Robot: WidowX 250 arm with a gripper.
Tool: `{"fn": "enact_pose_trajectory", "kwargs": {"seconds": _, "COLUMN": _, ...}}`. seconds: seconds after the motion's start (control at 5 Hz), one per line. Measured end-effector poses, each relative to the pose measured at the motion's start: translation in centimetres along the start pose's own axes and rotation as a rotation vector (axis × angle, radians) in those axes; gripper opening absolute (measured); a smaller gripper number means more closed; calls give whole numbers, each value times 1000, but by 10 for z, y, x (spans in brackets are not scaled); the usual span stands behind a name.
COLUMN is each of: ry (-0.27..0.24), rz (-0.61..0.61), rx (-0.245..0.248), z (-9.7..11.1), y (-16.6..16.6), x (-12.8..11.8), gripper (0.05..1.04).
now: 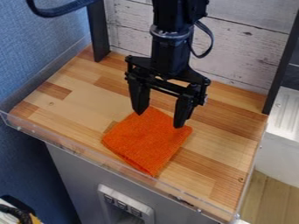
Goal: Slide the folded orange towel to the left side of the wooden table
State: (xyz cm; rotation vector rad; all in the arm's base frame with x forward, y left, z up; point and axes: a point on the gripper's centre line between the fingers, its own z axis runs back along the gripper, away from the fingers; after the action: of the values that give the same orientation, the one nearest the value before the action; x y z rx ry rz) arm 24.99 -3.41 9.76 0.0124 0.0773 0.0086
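- Room: blue wall (35, 57) at left; pale plank panel (245, 48) at far side.
- Bench (216, 140): wood-strip top; clear guard (81, 151) along near edge, likely to stop items sliding off.
- Arm (169, 52): vertical, presumably for access from above.
- Claw (159, 120): spread, nothing pinched; fingers flank cloth's far corner.
- Orange cloth (146, 142): mid-bench, flat, apparently folded for compactness.

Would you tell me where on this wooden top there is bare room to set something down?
The wooden top is bare on the picture's left, between the orange cloth and the blue wall, and on the picture's right, from cloth to edge. It is crowded mid-top, where the gripper hangs at the cloth's far part.
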Motion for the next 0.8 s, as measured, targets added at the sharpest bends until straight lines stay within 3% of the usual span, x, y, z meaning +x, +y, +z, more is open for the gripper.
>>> {"fn": "enact_pose_trajectory", "kwargs": {"seconds": 0.4, "ry": -9, "rz": 0, "rx": -1, "z": 2, "y": 0, "x": 0, "gripper": 999}}
{"fn": "enact_pose_trajectory", "kwargs": {"seconds": 0.8, "ry": -62, "rz": 20, "rx": -13, "z": 8, "y": 11, "x": 4, "gripper": 999}}
